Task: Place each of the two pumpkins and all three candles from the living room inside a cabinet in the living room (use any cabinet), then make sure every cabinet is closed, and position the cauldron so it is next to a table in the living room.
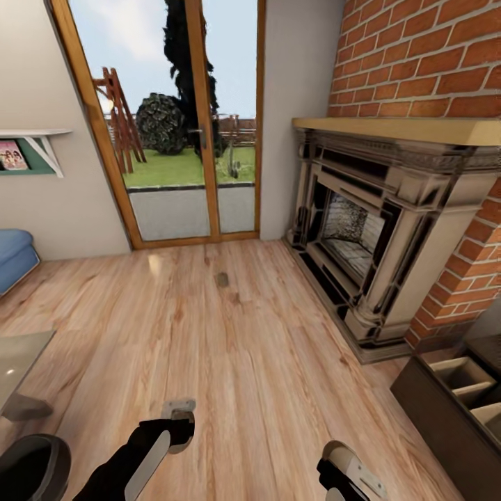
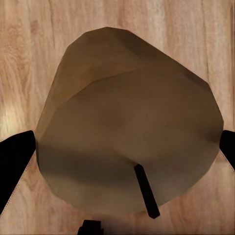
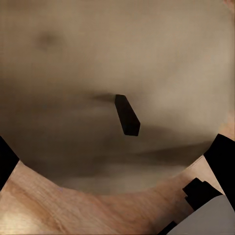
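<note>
In the left wrist view a candle (image 2: 129, 127) is sitting between the left gripper (image 2: 128, 152)'s dark fingers (image 2: 14, 164), a stubby, faceted beige-brown cylinder with a short black wick, seen end-on over pale wood-grain floor (image 2: 29, 44). The fingers are pressing at its two sides, so the claw is clamped on it. The right wrist view is showing a second candle (image 3: 117, 73) much the same way, its matte tan face and black wick looming large between the right gripper (image 3: 115, 156)'s fingers (image 3: 223, 156), which are closed against it as well; the picture is so close and soft that the contact on one side is probably there rather than plainly seen.

From the head view both arms are reaching in low, the left gripper (image 1: 177, 417) and right gripper (image 1: 344, 466) hanging over the plank floor (image 1: 229, 348). At the lower right the dark-brown cabinet (image 1: 431, 410) is standing with a drawer open, showing pale divided compartments whose contents cannot be made out. Beyond it a carved stone fireplace (image 1: 376, 229) is sitting under a brick wall (image 1: 417, 56). A small grey object (image 1: 223, 280) is lying on the floor before the glass door (image 1: 181, 118).
</note>
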